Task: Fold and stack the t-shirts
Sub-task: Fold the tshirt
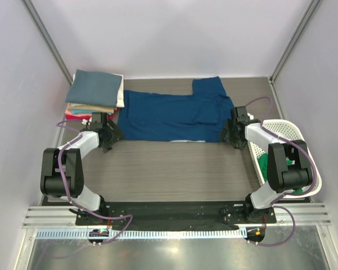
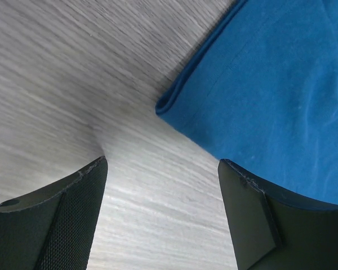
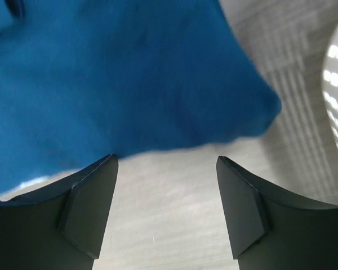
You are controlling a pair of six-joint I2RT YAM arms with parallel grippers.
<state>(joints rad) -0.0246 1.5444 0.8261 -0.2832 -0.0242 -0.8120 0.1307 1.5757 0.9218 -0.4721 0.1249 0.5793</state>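
**Black left gripper (image 1: pixel 108 135) and black right gripper (image 1: pixel 232 135) spread wide at the near corners of a navy blue cloth t-shirt (image 1: pixel 169 115)**

A grey wood-grain table (image 1: pixel 174 169) carries everything. The navy t-shirt lies flat across its far half as a long, smooth band of soft knit, with one sleeve jutting toward the far side and a sliver of white showing along the near hem. At the right edge stands a white plastic mesh basket (image 1: pixel 296 132), an oval tub with a bright green t-shirt (image 1: pixel 265 166) bunched inside. In the far left corner sits a stack of folded t-shirts (image 1: pixel 96 90), slate-blue on top and square-cornered.

The left gripper's matte, textured fingers (image 2: pixel 62 225) are parted wide and grasp nothing. The tee's doubled left corner lies just ahead of them. The right gripper's fingers (image 3: pixel 84 219) are equally parted and empty, with the rounded right corner just beyond their tips.
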